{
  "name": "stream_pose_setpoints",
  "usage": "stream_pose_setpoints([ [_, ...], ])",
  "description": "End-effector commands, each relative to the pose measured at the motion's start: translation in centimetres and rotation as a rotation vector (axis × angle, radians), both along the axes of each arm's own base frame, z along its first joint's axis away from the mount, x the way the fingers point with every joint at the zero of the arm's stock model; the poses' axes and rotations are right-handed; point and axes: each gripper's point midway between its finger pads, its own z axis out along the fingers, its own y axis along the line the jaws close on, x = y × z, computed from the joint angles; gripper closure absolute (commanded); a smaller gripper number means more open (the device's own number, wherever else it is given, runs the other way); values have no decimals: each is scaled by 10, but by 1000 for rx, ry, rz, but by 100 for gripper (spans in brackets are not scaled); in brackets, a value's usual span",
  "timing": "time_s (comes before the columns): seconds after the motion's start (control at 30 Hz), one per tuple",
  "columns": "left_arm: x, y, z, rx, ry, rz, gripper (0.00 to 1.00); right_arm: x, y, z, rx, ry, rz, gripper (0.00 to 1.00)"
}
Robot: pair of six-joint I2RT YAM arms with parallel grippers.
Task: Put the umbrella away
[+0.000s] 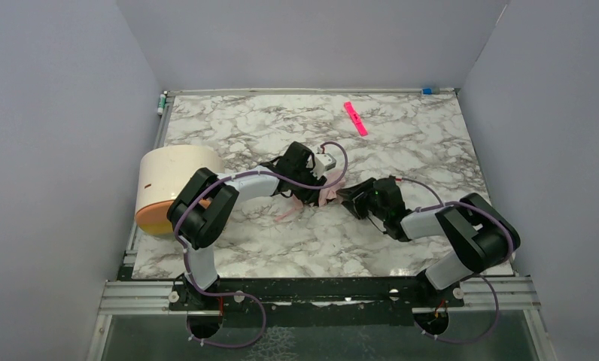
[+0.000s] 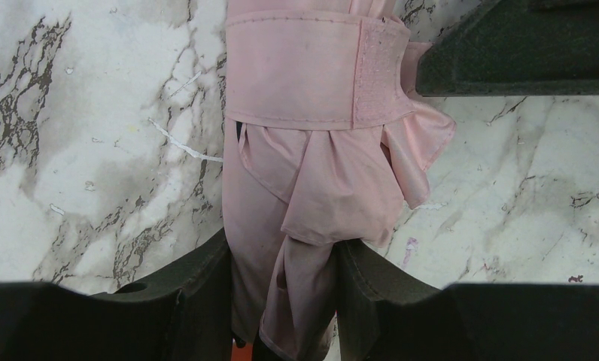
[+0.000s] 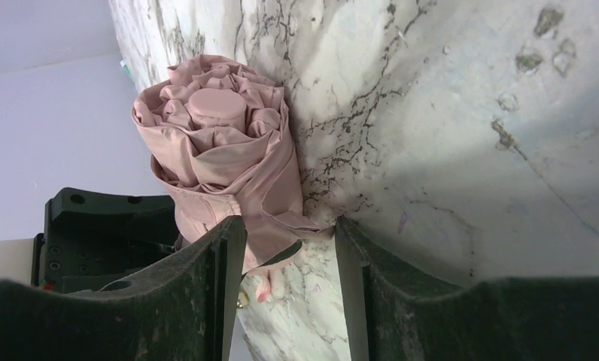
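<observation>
The umbrella is seen lying on the marble desk near its middle, between the two arms, folded and rolled into a bundle. In the left wrist view the pale pink fabric is bound by a pink strap, which is closed over a fuzzy fastening patch. Loose pleats are bunched below the strap.

The left jaws are closed partway on the umbrella. The fabric fills the gap between the two dark fingers and is pressed by both.

The right jaws are held partly open at the other end of the bundle. A loose flap of fabric lies between the fingers, against the one on the right of the right wrist view. Bare desk is seen in the rest of the gap, so nothing appears to be pinched. In that view the rolled end of the umbrella is seen head-on, with a round pink cap ringed by folds. In the left wrist view a dark finger of the right arm is seen just beside the strap's end.

A cream cylinder is laid on its side at the desk's left edge, with its orange end turned toward the near side. Whether it is hollow, or holds anything, cannot be told. The umbrella is outside it, apart from it on the desk. A bright pink strip lies toward the far side, well apart from both arms.
</observation>
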Motion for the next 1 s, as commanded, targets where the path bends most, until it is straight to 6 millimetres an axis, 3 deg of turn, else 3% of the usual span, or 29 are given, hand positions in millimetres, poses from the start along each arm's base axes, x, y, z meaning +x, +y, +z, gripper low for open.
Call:
stream_pose_setpoints([
  [0.0, -31, 58, -62, 269, 131, 46, 100, -13, -33, -45, -220, 46, -27, 46],
  [0.2, -32, 58, -62, 271, 132, 44, 100, -1, -35, -37, -301, -37, 9, 47],
  [0.8, -32, 58, -64, 272, 137, 43, 100, 8, -37, -31, -401, -114, 72, 46],
  [0.97, -32, 57, -64, 271, 139, 43, 100, 10, -36, -29, -454, -144, 124, 54],
])
